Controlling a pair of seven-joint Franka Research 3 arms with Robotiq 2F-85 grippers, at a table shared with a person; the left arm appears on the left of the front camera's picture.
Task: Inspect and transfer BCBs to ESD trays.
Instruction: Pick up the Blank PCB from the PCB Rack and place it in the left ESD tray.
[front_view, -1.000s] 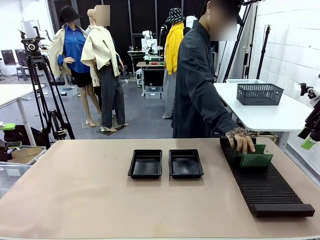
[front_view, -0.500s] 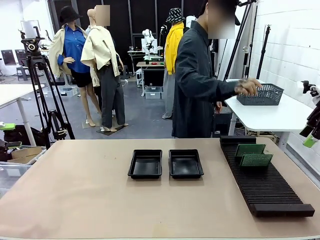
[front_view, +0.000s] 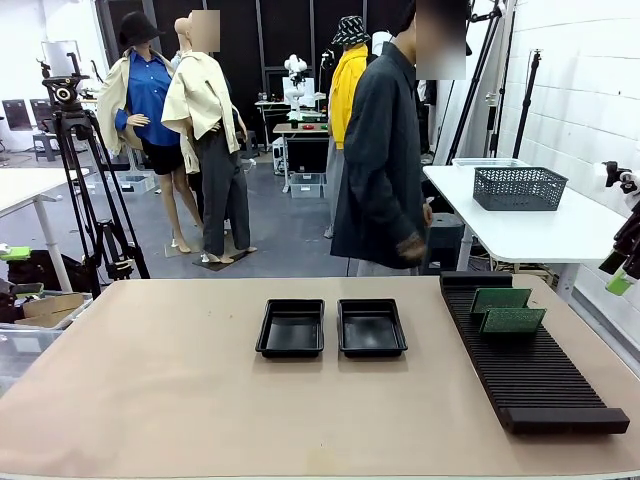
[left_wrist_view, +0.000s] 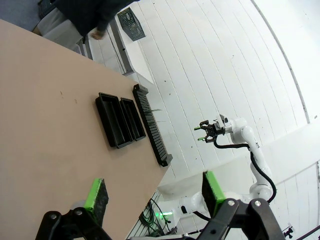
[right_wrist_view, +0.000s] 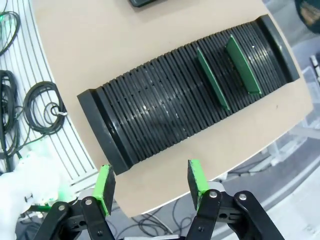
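A: Person's hand (front_view: 410, 247) has left the slotted rack (front_view: 530, 370). Both BCBs (front_view: 500, 299) stand edge-up there, three o'clock of the ESD trays (front_view: 292, 328), easy to pinch.
B: Left gripper (left_wrist_view: 152, 192) gapes wide, right gripper (right_wrist_view: 150, 182) stands parted, both empty.

A dark long-sleeved jacket is worn by the person (front_view: 385, 160). Green pads (left_wrist_view: 96, 197) are fitted on the black left tool (left_wrist_view: 152, 181) and right tool (right_wrist_view: 149, 169).

No readable text, label, brand, number or sign anywhere; print on boards (front_view: 505, 310) too small to read.
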